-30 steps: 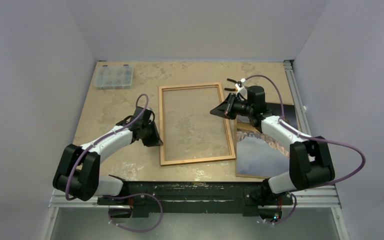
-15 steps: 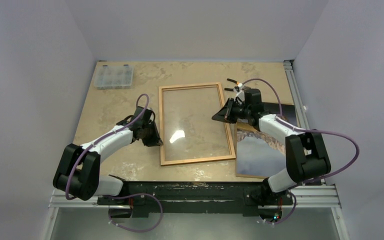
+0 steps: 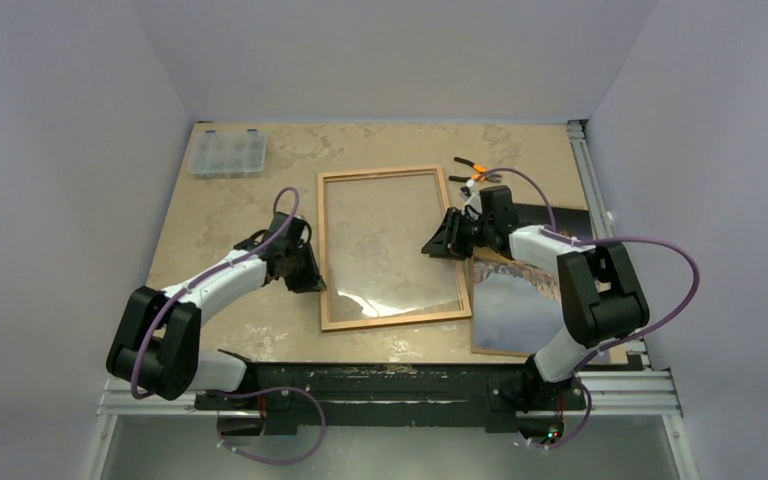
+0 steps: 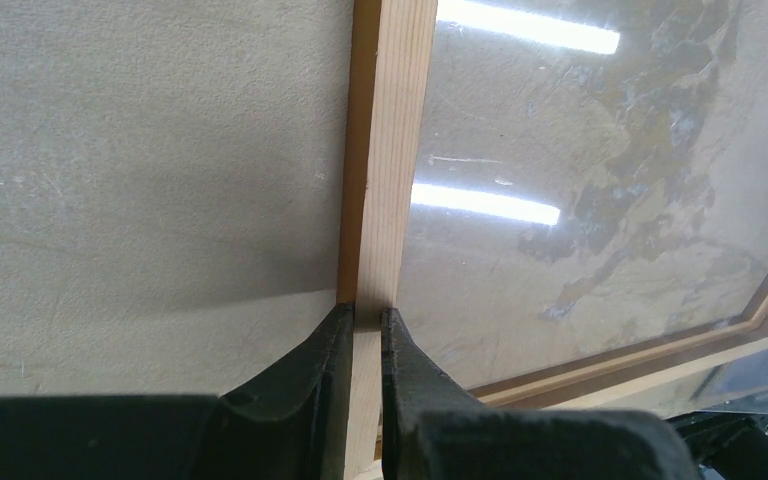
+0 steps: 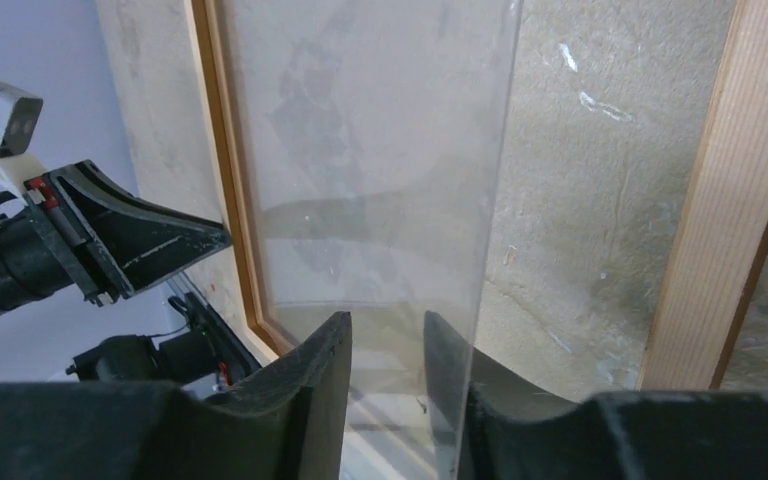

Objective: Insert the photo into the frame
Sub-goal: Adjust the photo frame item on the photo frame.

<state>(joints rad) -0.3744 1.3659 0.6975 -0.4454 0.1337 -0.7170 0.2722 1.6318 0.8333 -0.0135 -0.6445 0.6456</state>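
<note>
While a clear compartment box [image 3: 226,153] sits at the far left corner of the table [image 3: 210,220], the left gripper [image 4: 364,315] is clamped on the left rail of the frame [image 3: 382,172], a finger on either side of the wood, and the frame lies flat mid-table. Further right, the right gripper [image 5: 385,330] is open at the edge of a clear pane [image 5: 380,150] tilted above the frame's opening. The photo [image 3: 508,310] lies picture-up just beside the frame's right rail, partly under the right arm.

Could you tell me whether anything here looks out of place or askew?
Yes: the clear glazing pane sits tilted rather than flat inside the light wooden picture frame. Its right edge is raised off the frame at the right hand.
</note>
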